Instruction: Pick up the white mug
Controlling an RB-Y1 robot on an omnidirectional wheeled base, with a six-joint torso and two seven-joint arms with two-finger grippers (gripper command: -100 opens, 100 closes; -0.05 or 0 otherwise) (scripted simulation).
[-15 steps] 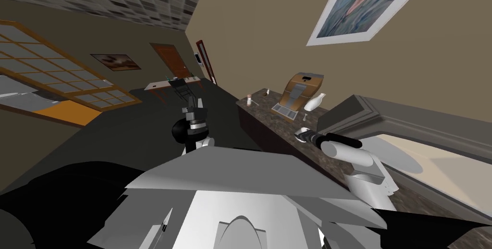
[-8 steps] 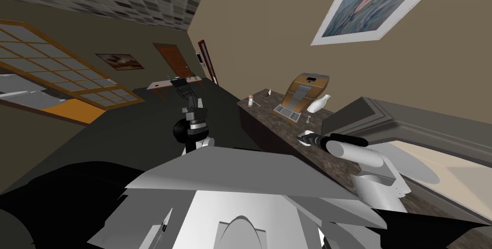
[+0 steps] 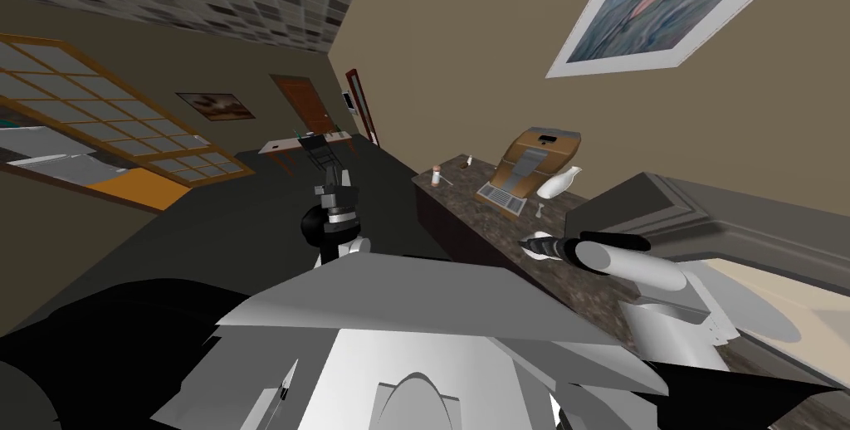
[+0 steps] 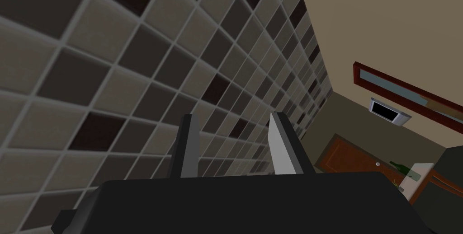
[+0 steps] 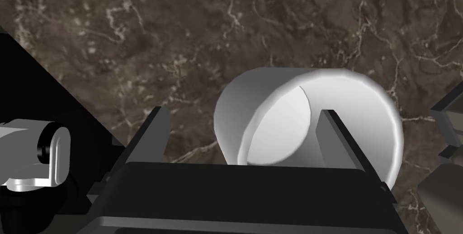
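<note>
Hovering over the mug [image 5: 276,86] near the surface's [image 5: 181,28] front edge, my right pincer [image 5: 243,111] is spread, one finger seemingly over the mouth. I'd lower until the rim wall sits between the fingers, then pinch gently.
</note>
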